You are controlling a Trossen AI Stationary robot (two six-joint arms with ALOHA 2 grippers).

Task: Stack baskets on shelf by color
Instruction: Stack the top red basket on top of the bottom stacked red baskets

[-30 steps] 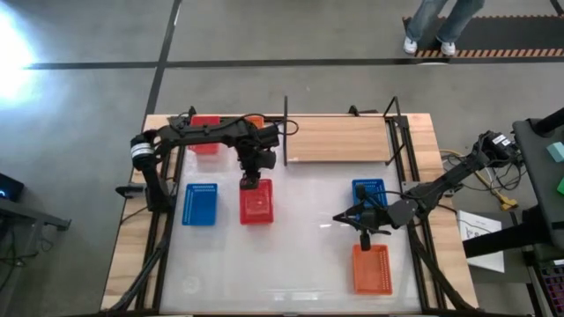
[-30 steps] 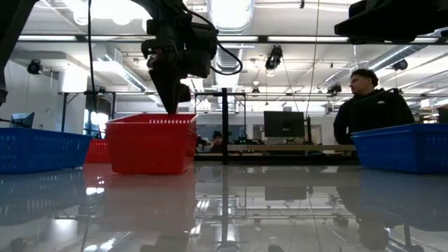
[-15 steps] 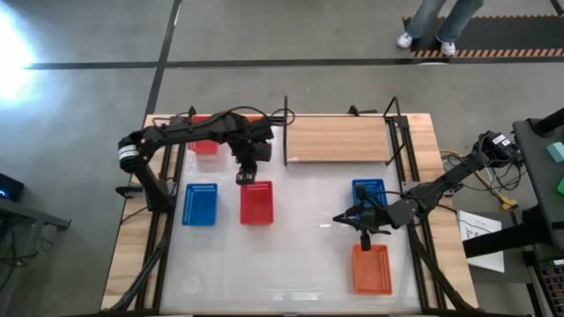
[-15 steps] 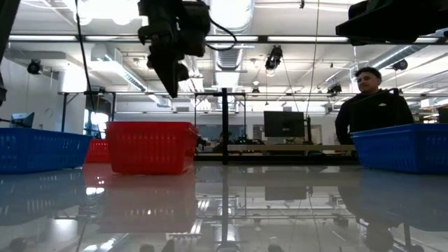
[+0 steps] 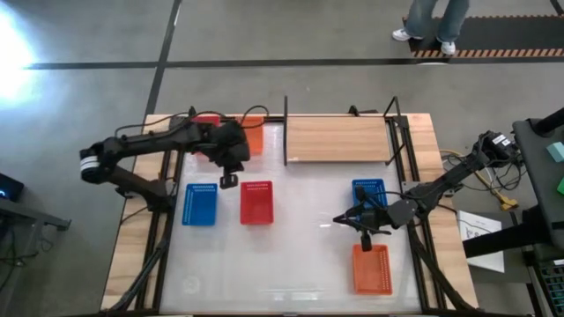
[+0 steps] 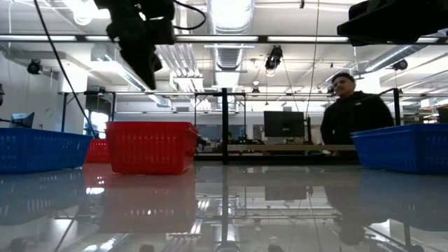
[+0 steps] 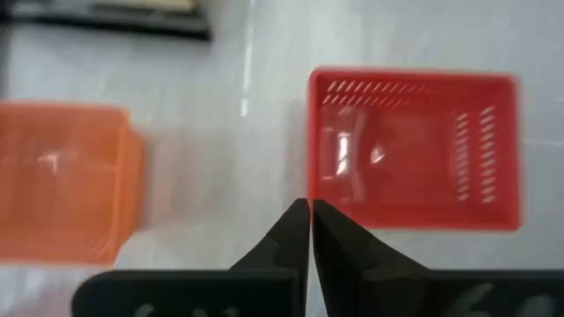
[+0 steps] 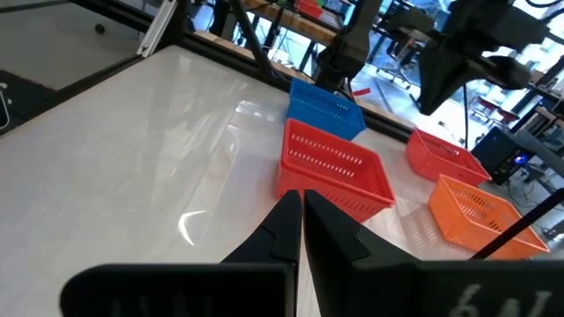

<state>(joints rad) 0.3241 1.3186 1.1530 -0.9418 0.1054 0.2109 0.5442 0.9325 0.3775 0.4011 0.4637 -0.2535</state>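
My left gripper [image 5: 228,181] [image 7: 310,207] is shut and empty. It hangs above the white tabletop between a blue basket [image 5: 199,204] and a red basket [image 5: 256,202] [image 7: 411,150], high above them in the low view [image 6: 147,70]. A second red basket [image 5: 208,120], partly under my left arm, and an orange basket [image 5: 254,134] [image 7: 62,180] stand at the far left. The light-wood shelf [image 5: 337,139] is bare. My right gripper [image 5: 336,217] [image 8: 298,195] is shut and empty, pointing toward the table's left, between a blue basket [image 5: 369,190] and an orange basket [image 5: 371,269].
Black frame posts [image 5: 285,130] stand at the shelf's ends. Open white tabletop lies between the red basket and my right gripper. A person [image 6: 350,115] stands beyond the table's far side, and legs [image 5: 432,18] show on the floor behind it.
My left gripper has risen from the far rim of the red basket and gone toward the table's left edge; the basket stays in place on the table. The person beyond the table has stepped sideways.
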